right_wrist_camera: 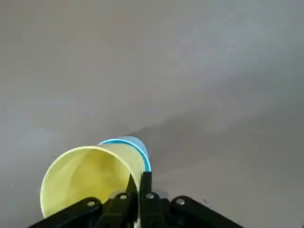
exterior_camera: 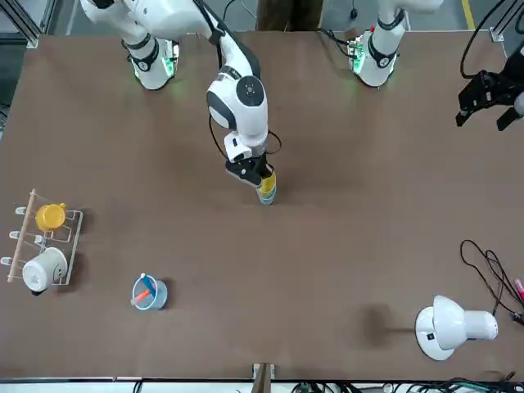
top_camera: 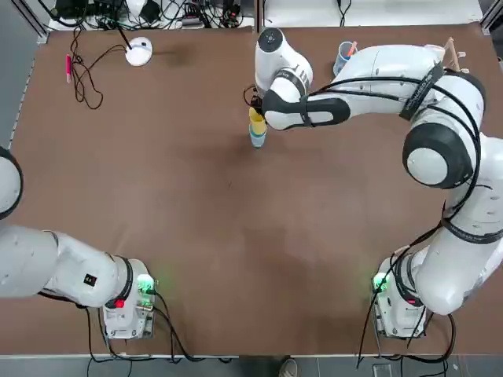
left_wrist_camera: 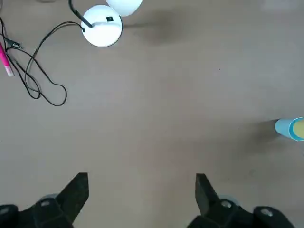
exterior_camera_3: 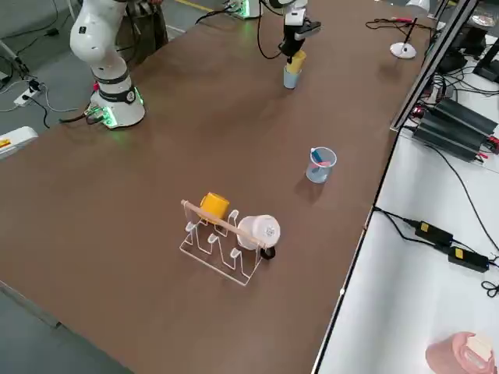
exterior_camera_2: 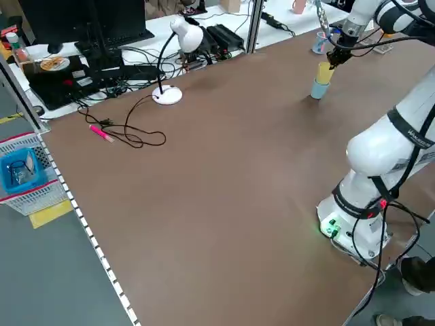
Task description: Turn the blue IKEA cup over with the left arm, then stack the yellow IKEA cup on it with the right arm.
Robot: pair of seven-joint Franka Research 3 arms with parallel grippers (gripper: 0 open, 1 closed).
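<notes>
The yellow IKEA cup (top_camera: 257,122) stands mouth up partly inside the blue IKEA cup (top_camera: 258,140), at the far middle of the table. In the front view the yellow cup (exterior_camera: 267,182) sticks up out of the blue cup (exterior_camera: 267,196). My right gripper (right_wrist_camera: 139,178) is shut on the yellow cup's (right_wrist_camera: 85,175) rim, one finger inside and one outside, with a blue edge (right_wrist_camera: 137,147) showing beneath. My left gripper (left_wrist_camera: 141,178) hangs open and empty well off to the robot's left (exterior_camera: 483,102). The blue cup is mouth up.
A white desk lamp (top_camera: 139,51) with its cable and a pink pen (top_camera: 68,67) lie at the far left. A clear-blue tumbler (exterior_camera: 149,292) and a rack (exterior_camera: 41,246) with an orange mug and a white mug stand at the far right.
</notes>
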